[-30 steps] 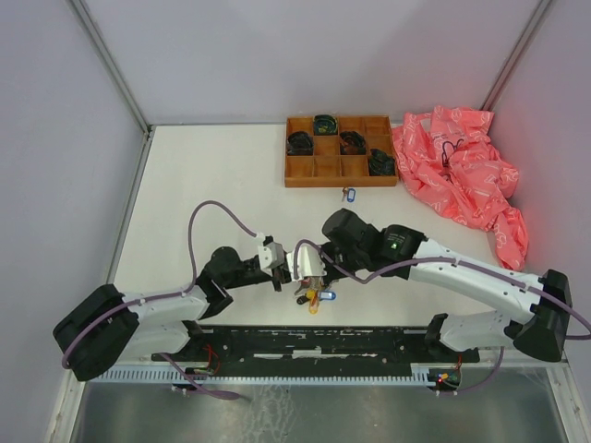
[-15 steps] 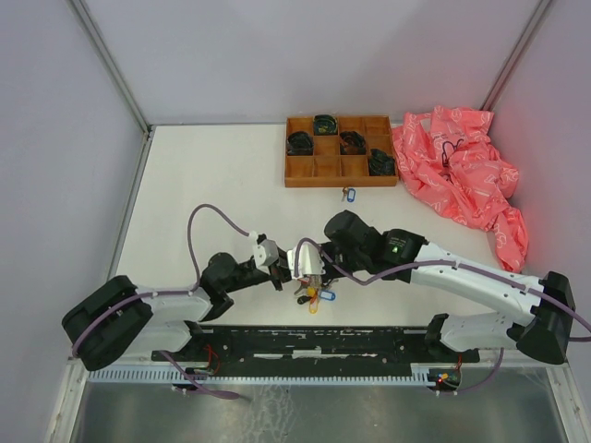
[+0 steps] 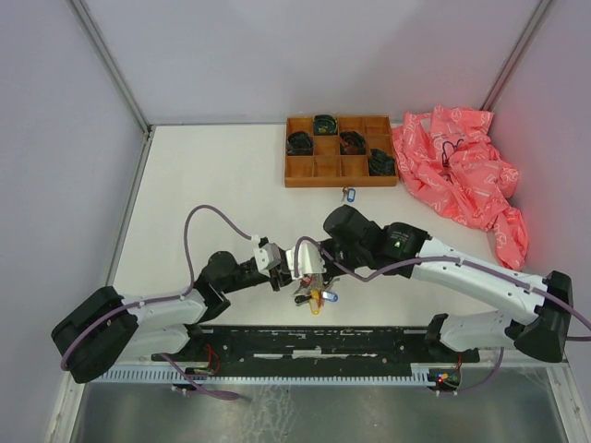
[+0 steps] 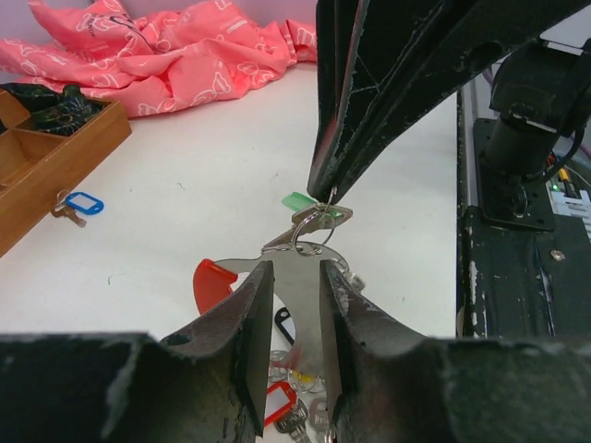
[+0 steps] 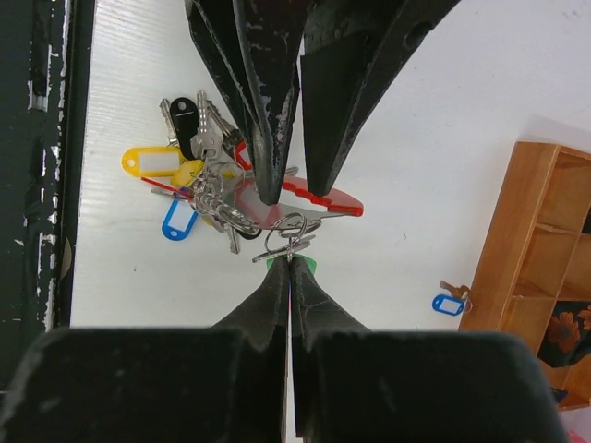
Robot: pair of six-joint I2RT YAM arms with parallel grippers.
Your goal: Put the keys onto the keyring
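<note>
Top view: bunch of tagged keys (image 3: 314,297) lies on the table (image 3: 212,175) at 6 o'clock of its middle, between the two grippers; keyring (image 5: 292,225) sits at the bunch's 4 o'clock edge in the right wrist view.

Right gripper (image 5: 289,261): fingers pressed together, pinching the keyring's wire from its 6 o'clock side; green tag (image 4: 295,200) just behind the tips.

Left gripper (image 4: 293,270): fingers apart, standing either side of the silvery end of the red strap (image 5: 325,198); no clamp on it visible.

Done, as judged: yellow, blue, black and red tags gathered at the ring in one cluster.

Left: one key with blue tag (image 3: 348,194) lies alone at 12 o'clock of the bunch, just at 6 o'clock of the wooden tray (image 3: 314,182); not on the ring.

Whether the green-tagged key is fully threaded: cannot tell.

Estimate: late stage; at least one key outstanding.
</note>
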